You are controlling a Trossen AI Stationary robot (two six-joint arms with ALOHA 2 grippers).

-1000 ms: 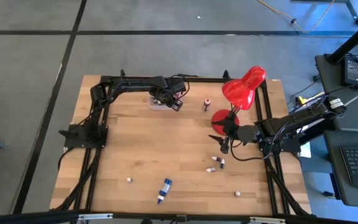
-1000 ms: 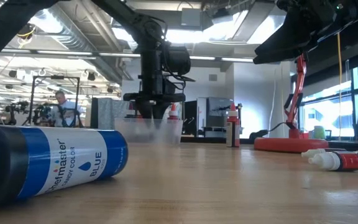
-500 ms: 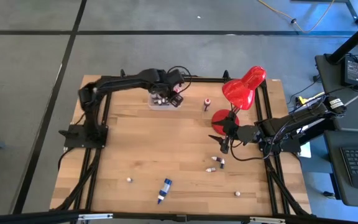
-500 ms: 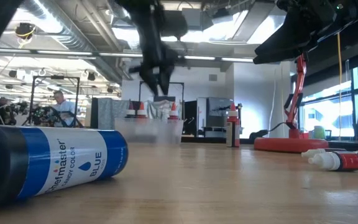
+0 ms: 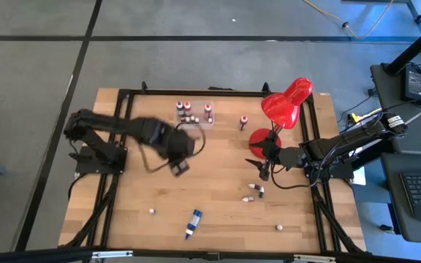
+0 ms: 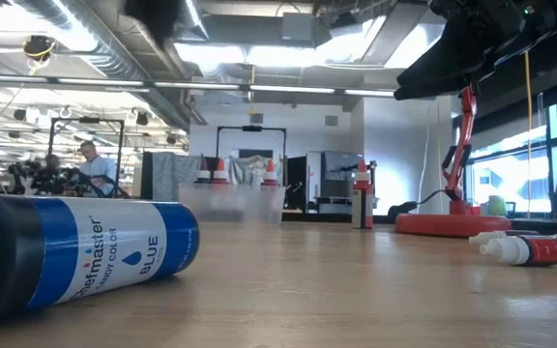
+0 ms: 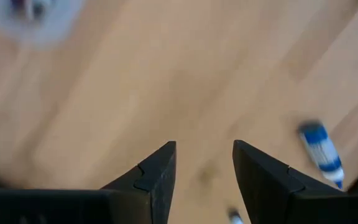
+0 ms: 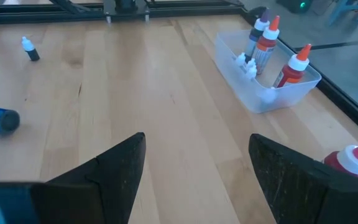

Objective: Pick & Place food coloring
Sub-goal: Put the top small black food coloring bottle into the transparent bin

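High view gives me the left gripper mid-table, empty, fingers apart; right gripper spread by the lamp. The high and right wrist views show bottles standing inside the clear box; blue bottle lies near the front edge.

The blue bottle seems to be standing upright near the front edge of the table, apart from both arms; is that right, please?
Not quite: the blue bottle is lying on its side, not standing, as the low view shows. It is indeed near the table's front edge, apart from both arms.
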